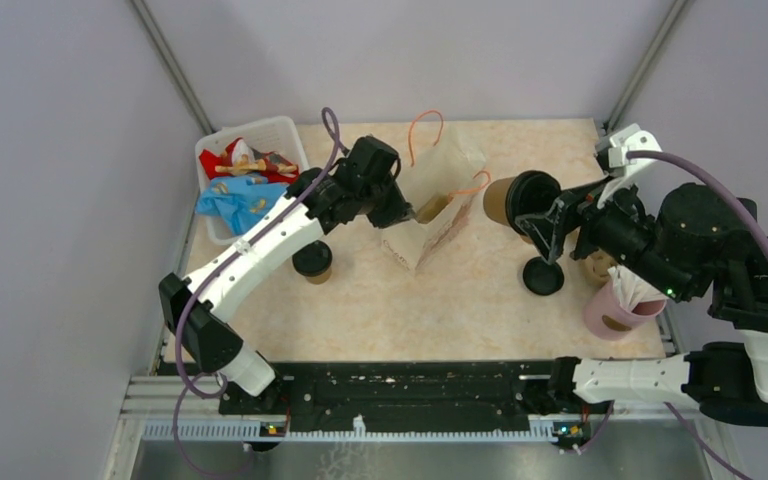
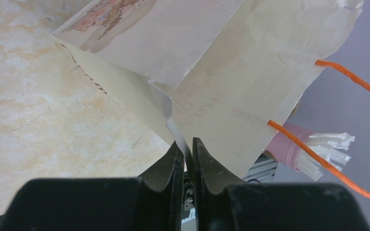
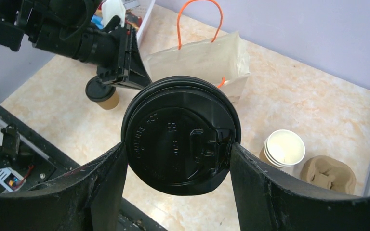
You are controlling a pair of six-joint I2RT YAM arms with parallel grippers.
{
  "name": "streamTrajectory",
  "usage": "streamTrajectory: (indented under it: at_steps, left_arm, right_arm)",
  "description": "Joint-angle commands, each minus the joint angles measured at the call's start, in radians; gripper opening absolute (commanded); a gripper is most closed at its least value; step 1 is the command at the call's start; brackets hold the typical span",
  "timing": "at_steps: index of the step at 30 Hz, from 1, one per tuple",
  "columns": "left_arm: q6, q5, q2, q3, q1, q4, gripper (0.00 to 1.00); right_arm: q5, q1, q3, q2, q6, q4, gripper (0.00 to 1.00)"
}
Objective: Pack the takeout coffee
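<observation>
A brown takeout coffee cup (image 1: 500,200) with a black lid (image 3: 173,120) hangs on its side above the table's right half, with my right gripper (image 3: 177,148) shut on its lid end, right of the bag. A second lidded takeout coffee cup (image 1: 312,262) stands upright on the table under my left arm. A cream paper bag (image 1: 442,190) with orange cord handles (image 2: 339,72) stands at centre back. My left gripper (image 2: 187,144) is shut on a thin edge of the bag's mouth.
A loose black lid (image 1: 543,277) lies right of centre. A pink cup of white sticks (image 1: 620,305), stacked paper cups (image 3: 283,149) and a pulp cup tray (image 3: 328,174) stand at the right. A white basket (image 1: 218,140) of packets sits back left.
</observation>
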Motion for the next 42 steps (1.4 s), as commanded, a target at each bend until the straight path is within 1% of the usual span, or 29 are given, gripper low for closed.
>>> streamTrajectory:
  at_steps: [1,2,3,5,7,10,12,14,15,18,23,27,30,35,39,42]
  left_arm:
    - [0.148,0.075,-0.027,0.028,-0.002,-0.027,0.15]
    - [0.173,0.083,-0.033,0.028,-0.004,-0.037,0.14]
    - [0.209,0.121,-0.037,0.023,-0.006,-0.043,0.13]
    - [0.257,0.142,-0.042,0.023,-0.007,-0.084,0.09]
    - [0.318,0.160,-0.064,-0.004,-0.011,-0.083,0.09]
    - [0.402,0.134,-0.095,-0.031,-0.021,-0.091,0.08]
    - [0.459,0.101,-0.115,-0.031,-0.024,-0.092,0.09]
    - [0.532,0.099,-0.125,-0.022,-0.026,-0.072,0.09]
    - [0.558,0.068,-0.127,-0.021,-0.027,-0.063,0.09]
    - [0.650,0.035,-0.144,-0.053,-0.026,0.008,0.11]
    - [0.720,0.028,-0.162,-0.110,-0.026,0.151,0.10]
    - [0.804,-0.049,-0.193,-0.141,-0.026,0.283,0.10]
    - [0.889,-0.085,-0.195,-0.123,-0.026,0.370,0.11]
    - [0.995,-0.141,-0.169,-0.113,-0.025,0.481,0.10]
    - [1.045,-0.153,-0.157,-0.120,-0.025,0.563,0.08]
    - [1.055,-0.141,-0.168,-0.152,-0.023,0.617,0.06]
  right_arm:
    - [-0.086,-0.006,-0.005,0.013,-0.057,-0.003,0.64]
    - [-0.105,-0.006,-0.005,0.018,-0.074,-0.009,0.64]
    - [-0.115,-0.006,-0.002,0.024,-0.087,-0.014,0.64]
    - [-0.132,-0.006,0.013,0.042,-0.113,-0.036,0.64]
    - [-0.161,-0.006,0.034,0.063,-0.138,-0.059,0.64]
    - [-0.204,-0.007,0.049,0.086,-0.166,-0.078,0.64]
    - [-0.227,-0.006,0.056,0.096,-0.194,-0.078,0.64]
    - [-0.251,-0.006,0.063,0.107,-0.200,-0.070,0.64]
    - [-0.262,-0.007,0.066,0.114,-0.200,-0.069,0.64]
    - [-0.272,-0.007,0.082,0.141,-0.192,-0.070,0.64]
    - [-0.328,-0.007,0.135,0.201,-0.179,-0.086,0.64]
    - [-0.346,-0.006,0.135,0.221,-0.142,-0.081,0.64]
    - [-0.321,-0.006,0.168,0.239,-0.131,-0.075,0.64]
    - [-0.252,-0.007,0.159,0.237,-0.128,-0.021,0.64]
    - [-0.205,-0.006,0.176,0.240,-0.119,0.011,0.64]
    - [-0.191,-0.006,0.183,0.241,-0.112,0.024,0.64]
